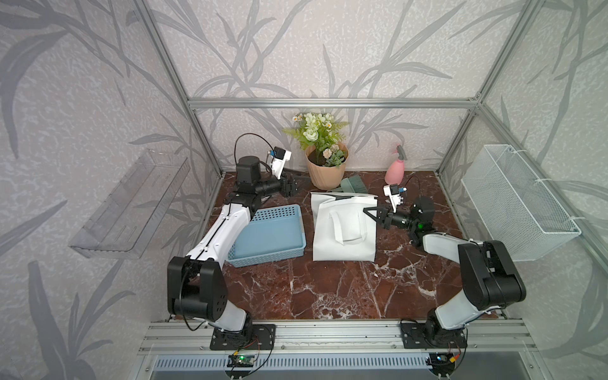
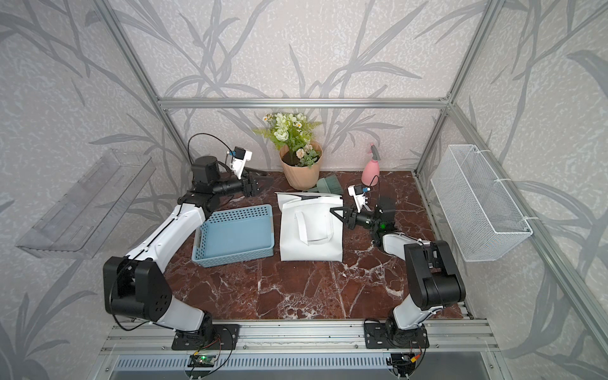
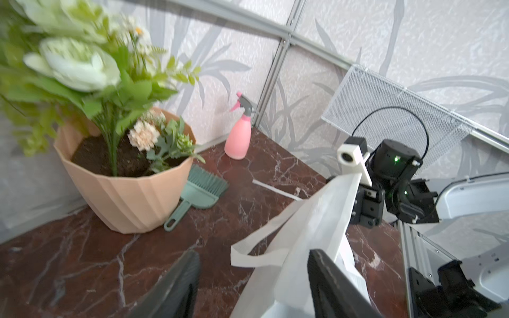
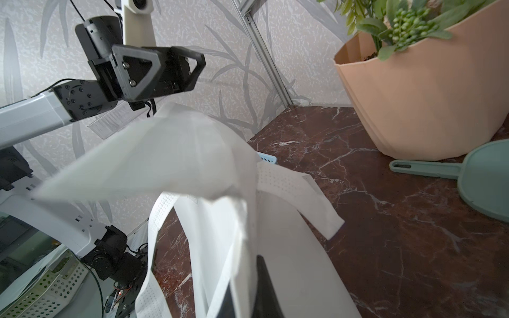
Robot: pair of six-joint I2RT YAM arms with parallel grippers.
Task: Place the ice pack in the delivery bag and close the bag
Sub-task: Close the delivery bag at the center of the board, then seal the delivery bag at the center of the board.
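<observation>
Right, start nearest you: the dark red marbled tabletop (image 1: pixel 329 289) carries the delivery bag (image 1: pixel 342 245), standing upright with one loop handle (image 1: pixel 337 228) hanging down its front and its mouth facing up. Your right hand (image 1: pixel 367 211) is clamped on the bag's side edge close to that mouth, with white fabric pinched between its closed fingers. In the right wrist view the fabric rises in a fold from the fingers (image 4: pixel 265 289). Across the bag from that hand sits the blue perforated basket (image 1: pixel 269 214), just beside the bag but not touching it, one corner hidden behind your left forearm. Your left hand (image 1: pixel 296 188) hangs farther back, just off the bag's far corner and above the tabletop. Its fingers are apart and hold nothing, and the right wrist view shows it clear of the raised fold. Where the ice pack is you cannot tell from any view. Beyond the right hand lie a green dustpan and brush (image 1: pixel 353 186), right at the bag's far edge. Then comes the peach flower pot (image 1: pixel 325 172) near the left hand, and last the pink spray bottle (image 1: pixel 394 171) against the back wall.
</observation>
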